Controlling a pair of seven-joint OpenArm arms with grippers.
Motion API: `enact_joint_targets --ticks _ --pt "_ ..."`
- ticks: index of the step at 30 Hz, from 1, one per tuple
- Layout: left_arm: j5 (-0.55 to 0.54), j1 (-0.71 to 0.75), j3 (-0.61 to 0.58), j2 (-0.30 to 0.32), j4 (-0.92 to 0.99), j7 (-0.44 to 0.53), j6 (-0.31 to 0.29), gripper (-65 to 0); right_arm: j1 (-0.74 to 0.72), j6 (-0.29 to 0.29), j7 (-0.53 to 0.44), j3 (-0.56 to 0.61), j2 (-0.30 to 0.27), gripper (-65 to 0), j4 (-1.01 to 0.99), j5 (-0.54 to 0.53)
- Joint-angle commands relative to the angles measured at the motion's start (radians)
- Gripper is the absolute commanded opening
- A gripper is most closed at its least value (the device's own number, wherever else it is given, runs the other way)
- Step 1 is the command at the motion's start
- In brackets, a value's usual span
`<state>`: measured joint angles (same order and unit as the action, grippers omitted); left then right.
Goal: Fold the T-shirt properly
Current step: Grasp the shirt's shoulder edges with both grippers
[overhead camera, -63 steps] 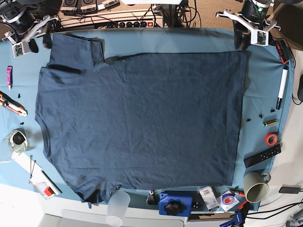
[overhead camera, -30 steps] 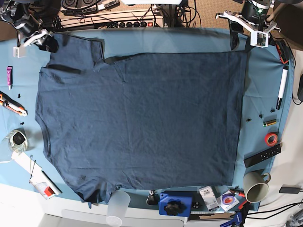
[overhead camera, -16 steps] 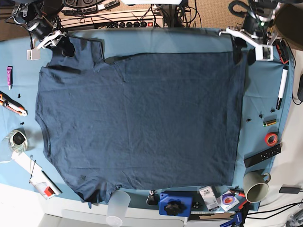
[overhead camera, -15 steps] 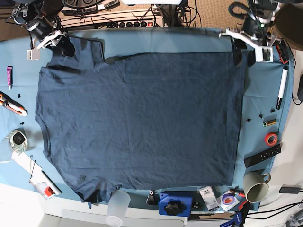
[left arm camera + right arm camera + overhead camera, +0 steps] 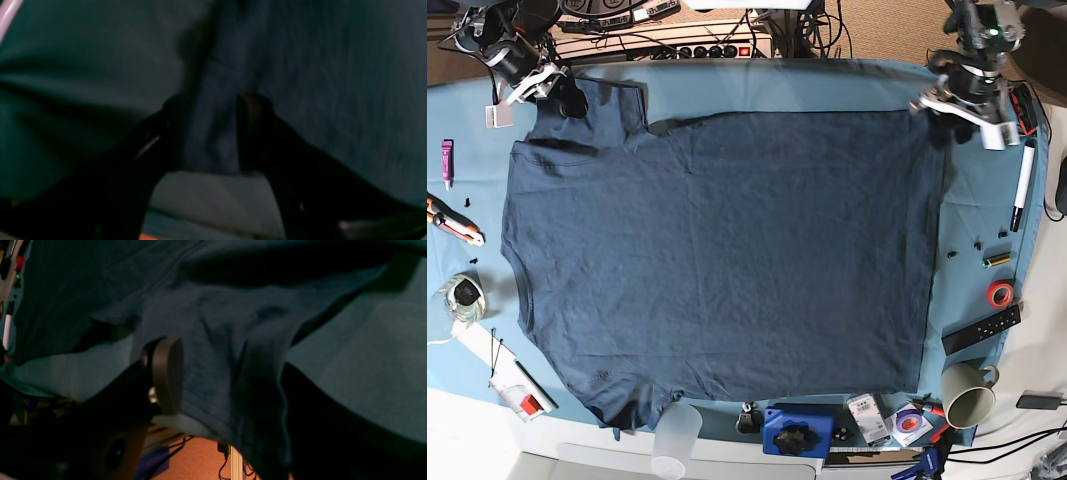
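Observation:
The dark navy T-shirt (image 5: 727, 240) lies flat on the teal table cloth (image 5: 827, 85), collar side to the left and hem to the right. My left gripper (image 5: 942, 116) is at the hem's far right corner. In the left wrist view it (image 5: 205, 133) stands open, its dark fingers (image 5: 257, 116) astride the hem edge (image 5: 217, 100). My right gripper (image 5: 562, 97) is at the far left sleeve. In the right wrist view it (image 5: 227, 380) is open, with sleeve fabric (image 5: 213, 340) lying between the grey pad (image 5: 166, 373) and the other finger.
Right of the shirt lie a white marker (image 5: 1023, 185), a red tape roll (image 5: 1000, 293), a black remote (image 5: 980, 329) and a mug (image 5: 968, 393). A blue box (image 5: 797, 430) and a plastic cup (image 5: 675, 440) sit at the front edge. An orange cutter (image 5: 452, 222) lies left.
Both arms came in from the table's far corners. The left gripper dropped onto the hem corner. The right gripper came down onto the sleeve.

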<state>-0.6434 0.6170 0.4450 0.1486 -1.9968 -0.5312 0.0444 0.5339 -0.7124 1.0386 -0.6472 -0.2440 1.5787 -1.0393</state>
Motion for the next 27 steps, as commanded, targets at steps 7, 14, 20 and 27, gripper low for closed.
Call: enact_joint_targets --ticks 7,14,20,27 --pt "-0.133 -0.005 0.102 0.091 0.019 -0.036 -0.042 -40.8 0.017 0.014 0.098 0.004 0.0 -34.5 -0.005 0.079" --pt "-0.289 -0.043 0.104 0.097 0.188 -0.111 -0.207 -40.7 0.017 0.014 0.098 0.004 0.0 -34.5 -0.005 0.079" --pt "-0.409 -0.089 0.104 0.093 0.311 -0.215 -0.348 -40.7 0.017 0.014 0.103 0.004 0.0 -34.5 -0.005 0.079" --pt "-0.409 -0.097 0.101 0.067 0.349 -0.245 -0.371 -40.7 0.018 0.014 0.103 0.004 0.0 -34.5 -0.005 0.079"
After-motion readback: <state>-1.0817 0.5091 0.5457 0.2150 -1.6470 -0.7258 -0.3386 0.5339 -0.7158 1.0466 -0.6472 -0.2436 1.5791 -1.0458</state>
